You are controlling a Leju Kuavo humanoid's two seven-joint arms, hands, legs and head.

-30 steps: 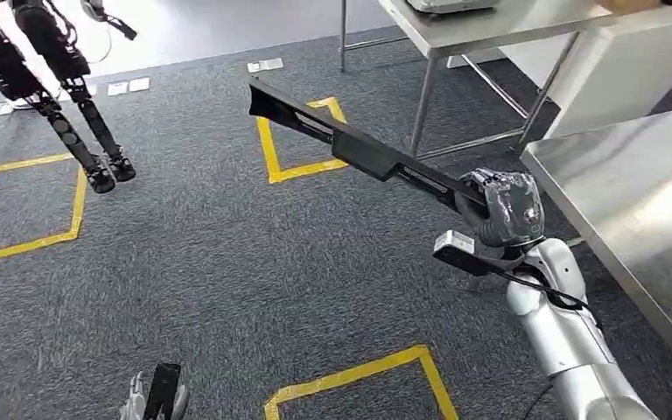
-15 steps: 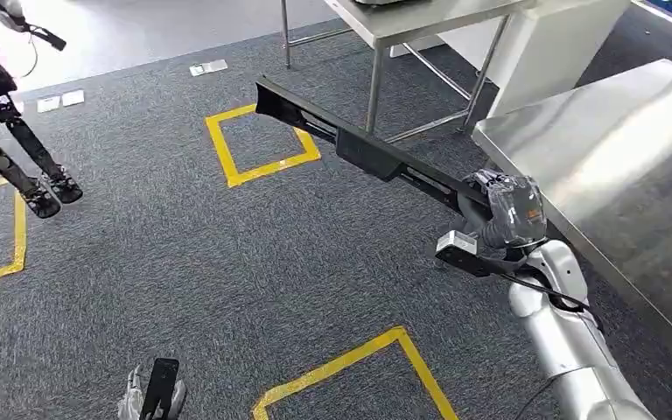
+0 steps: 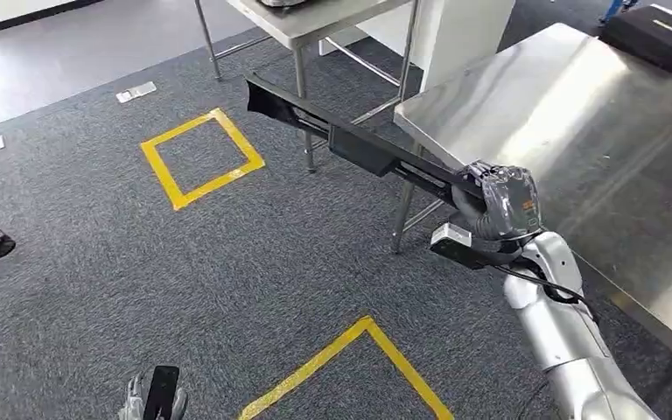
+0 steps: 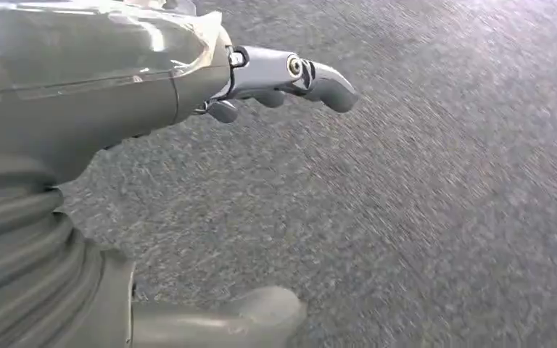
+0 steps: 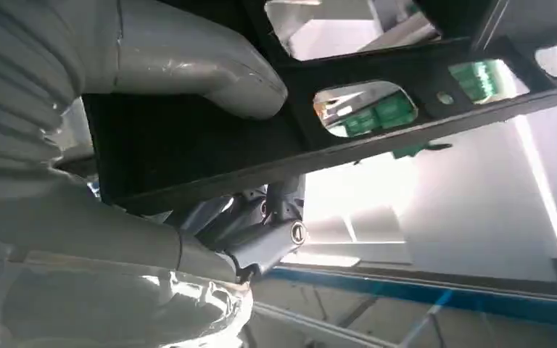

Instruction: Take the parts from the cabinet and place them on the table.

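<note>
Grey carpet (image 3: 140, 254) with yellow tape squares (image 3: 201, 157) covered the floor, steel desk (image 3: 595, 149) off to the right. Long black part (image 3: 359, 149) stuck out over the carpet, near the desk's corner, clenched at 1 end by the right hand (image 3: 500, 203). Left hand (image 4: 275, 80) hung low, fingers loose, holding nothing.
</note>
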